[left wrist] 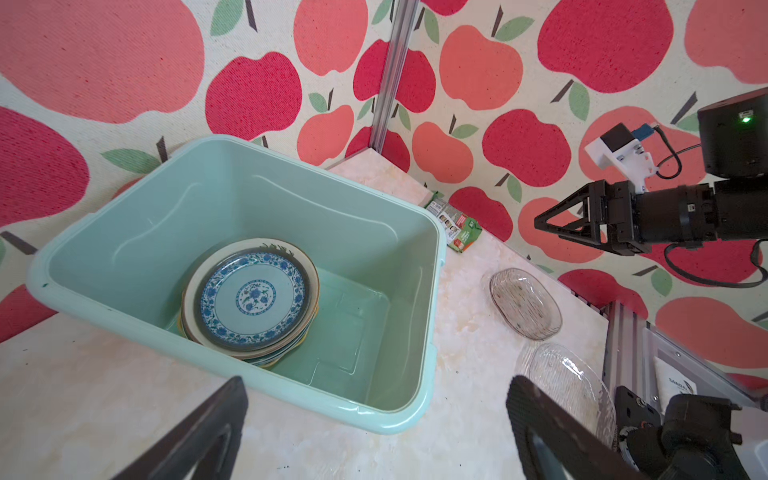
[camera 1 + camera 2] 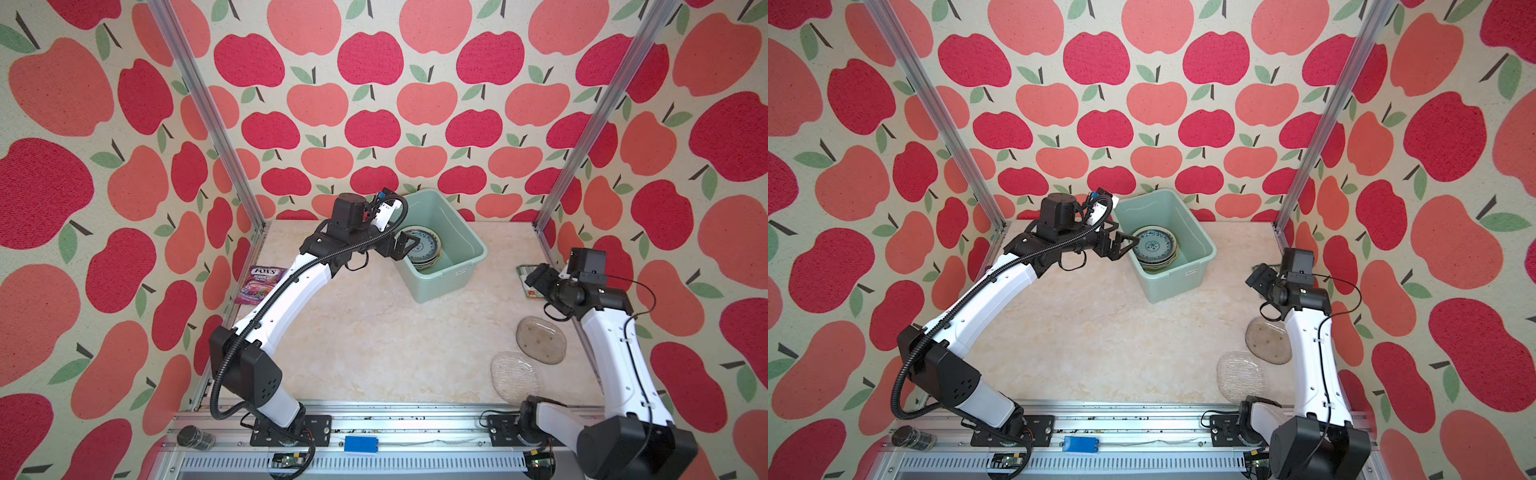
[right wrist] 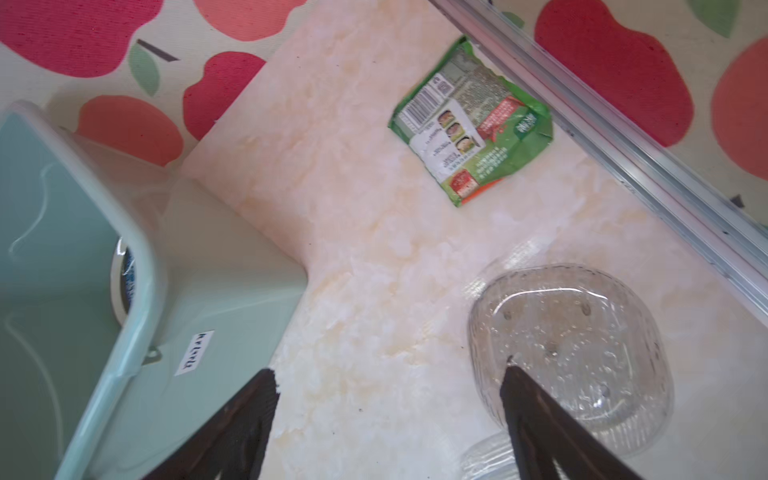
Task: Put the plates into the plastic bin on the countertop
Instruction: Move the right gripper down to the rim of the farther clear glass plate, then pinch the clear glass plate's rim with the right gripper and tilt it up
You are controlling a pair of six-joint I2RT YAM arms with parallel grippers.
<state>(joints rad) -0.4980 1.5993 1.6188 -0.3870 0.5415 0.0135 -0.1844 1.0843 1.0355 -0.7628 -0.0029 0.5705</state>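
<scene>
Left gripper [image 2: 1125, 248] spread wide and empty, hovering at the rim of the plastic bin [image 1: 232, 195], just beside the blue-patterned plate [image 1: 255, 297] topping the stack inside. Right gripper [image 3: 389, 372] gapes too, holding nothing, raised near the clear glass plate [image 3: 582, 345] on the bench [image 2: 374, 332].

Bin [image 2: 440, 286]: on desk [image 2: 374, 345].
Plate stack [image 1: 255, 297]: in bin.
Far loose plate [image 2: 540, 340], near loose plate [image 2: 514, 376]: before bin, rightward.
Sweets packet [image 2: 261, 284]: left of bin.
Snack packet [image 3: 473, 124]: right of bin.
</scene>
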